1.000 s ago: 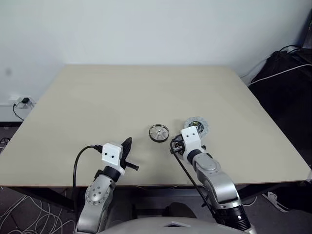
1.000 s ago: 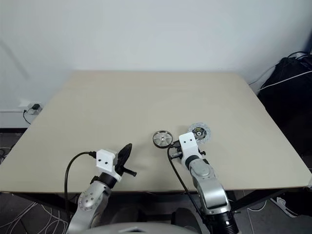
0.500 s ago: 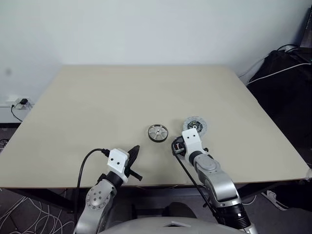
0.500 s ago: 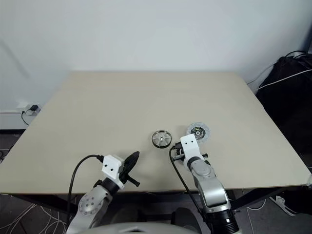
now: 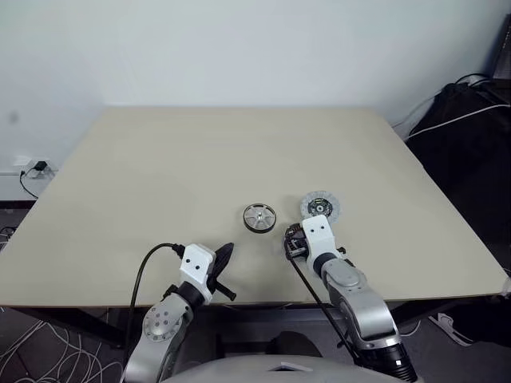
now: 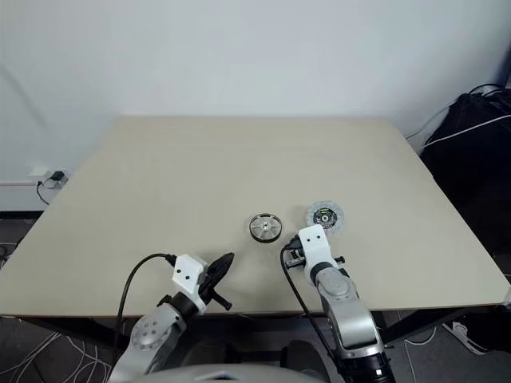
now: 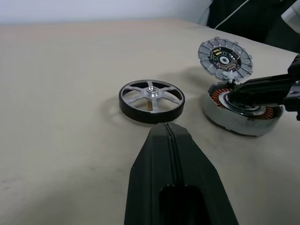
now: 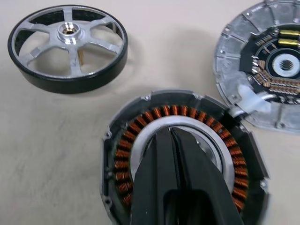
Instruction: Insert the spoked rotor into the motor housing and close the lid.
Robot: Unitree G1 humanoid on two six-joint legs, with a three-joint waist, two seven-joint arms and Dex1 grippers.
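The beige table (image 5: 200, 159) lies bare across its far and left parts. The spoked rotor (image 5: 259, 217) sits near the front edge, the motor housing (image 8: 183, 154) just right of it, the lid (image 5: 320, 205) just beyond. The right gripper (image 8: 171, 133), fingers pressed together, empty, hovers over the housing's centre. The left gripper (image 7: 166, 129), closed and empty, is at the near edge.

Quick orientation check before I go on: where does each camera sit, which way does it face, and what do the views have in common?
Head eyes: high, looking forward and down at the table; both arms show.
Left wrist: low, along the shut left gripper toward the spoked rotor.
Right wrist: close above, along the shut right gripper over the motor housing.
Shared: both wrist views show rotor, housing and lid.
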